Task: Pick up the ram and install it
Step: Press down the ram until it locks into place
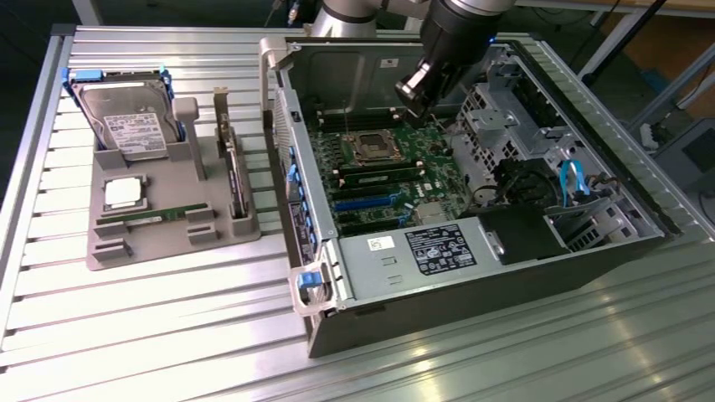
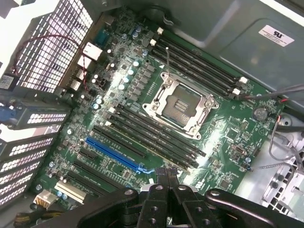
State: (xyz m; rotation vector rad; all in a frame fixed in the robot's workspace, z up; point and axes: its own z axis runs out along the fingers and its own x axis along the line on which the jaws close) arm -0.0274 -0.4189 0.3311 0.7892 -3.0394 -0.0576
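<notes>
Pincer (image 2: 167,176) hangs pressed together and holding nothing above the motherboard (image 1: 386,172) inside the case (image 1: 470,251), while the ram (image 1: 149,218) lies in the grey tray (image 1: 167,243) outside the case, well apart from it. To do this step well, I think the pincer should take the ram by its long edges and keep it level and square to a slot (image 2: 156,137) beside the socket (image 2: 179,104). Arm hides part of the motherboard in the exterior view, and the chips on the ram are hard to make out.
</notes>
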